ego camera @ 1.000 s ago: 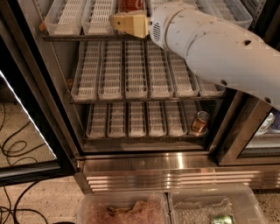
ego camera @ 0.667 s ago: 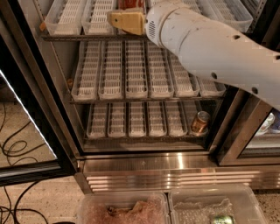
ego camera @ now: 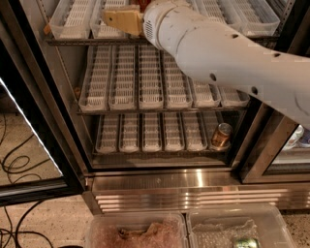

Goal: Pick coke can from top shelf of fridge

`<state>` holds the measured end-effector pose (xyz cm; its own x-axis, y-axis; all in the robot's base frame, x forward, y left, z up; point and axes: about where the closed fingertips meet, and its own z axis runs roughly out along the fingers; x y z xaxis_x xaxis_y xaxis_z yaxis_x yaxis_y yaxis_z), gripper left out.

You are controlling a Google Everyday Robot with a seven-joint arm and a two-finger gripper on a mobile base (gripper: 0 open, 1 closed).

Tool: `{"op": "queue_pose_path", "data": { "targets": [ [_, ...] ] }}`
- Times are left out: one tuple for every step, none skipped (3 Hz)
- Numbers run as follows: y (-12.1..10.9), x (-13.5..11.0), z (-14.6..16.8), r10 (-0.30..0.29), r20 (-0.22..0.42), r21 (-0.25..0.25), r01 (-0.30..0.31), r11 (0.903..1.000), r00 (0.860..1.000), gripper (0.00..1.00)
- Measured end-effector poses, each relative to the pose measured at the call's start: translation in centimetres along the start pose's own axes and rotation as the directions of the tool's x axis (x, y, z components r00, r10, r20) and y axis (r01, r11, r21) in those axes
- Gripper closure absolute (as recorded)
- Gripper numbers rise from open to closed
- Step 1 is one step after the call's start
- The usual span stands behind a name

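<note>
Hovering over the front of the uppermost rack, the tan two-finger gripper [ego camera: 118, 20] sits just left of the coke can [ego camera: 141, 4], a red soda can of which only a sliver shows at the frame's top edge. Whether the gripper is open cannot be told, but it has hold of nothing. Behind it, the thick white arm [ego camera: 218, 53] slants across the opening from the right.

The can stands on the top shelf [ego camera: 68, 40], a dark metal rack carrying white slotted lane trays, inside the fridge [ego camera: 184, 186], a stainless-steel display cooler. A copper-gold can [ego camera: 222, 135] rests on the lowest rack and is not the target.

The step in hand looks like the final approach. It is probably best done by keeping the gripper level, straddling the can at mid-body, and closing squarely before lifting it clear of the tray lip.
</note>
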<state>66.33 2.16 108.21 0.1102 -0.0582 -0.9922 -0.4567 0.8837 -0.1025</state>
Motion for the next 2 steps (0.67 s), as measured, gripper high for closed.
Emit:
{"op": "queue_pose_path", "data": {
  "targets": [
    [0.97,-0.61,1.64,0.009,0.027,-0.012,-0.008,0.9999,1.0,0.0],
    [0.99,-0.63,1.67,0.009,0.027,-0.012,-0.009,0.9999,1.0,0.0]
  ]
}}
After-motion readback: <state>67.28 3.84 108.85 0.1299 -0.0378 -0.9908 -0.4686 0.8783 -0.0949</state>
